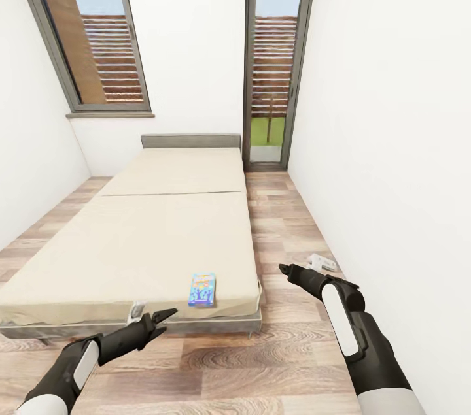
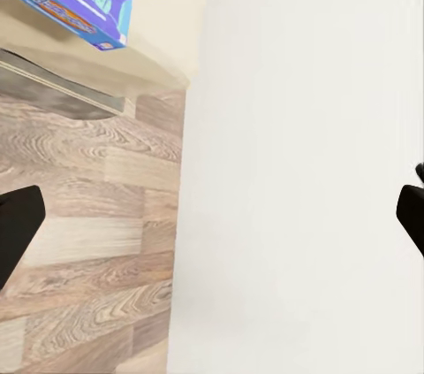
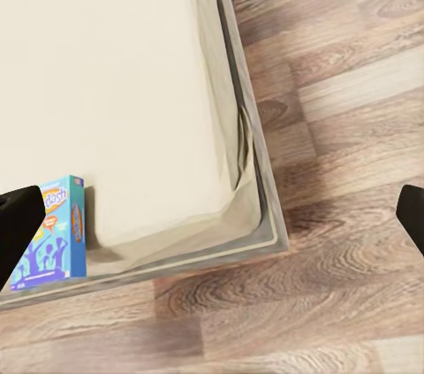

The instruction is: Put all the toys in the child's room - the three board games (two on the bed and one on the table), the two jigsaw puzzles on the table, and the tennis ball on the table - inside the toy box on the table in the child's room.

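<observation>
Two grippers: both hang empty above the wood floor at the foot of the bed.
Left gripper [image 1: 163, 319]: jaws apart, holding nothing, just short of the bed's foot edge.
Right gripper [image 1: 285, 269]: fingers spread wide, holding nothing, over the floor off the bed's near right corner.
Board game [image 1: 202, 289]: small blue box lying flat on the mattress, close to the bed's foot edge, between the two grippers.
Bed [image 1: 163, 219]: beige two-part mattress on a grey frame, low grey headboard at the far wall.
Small white object [image 1: 322, 262]: on the right gripper's wrist; part of the robot.
</observation>
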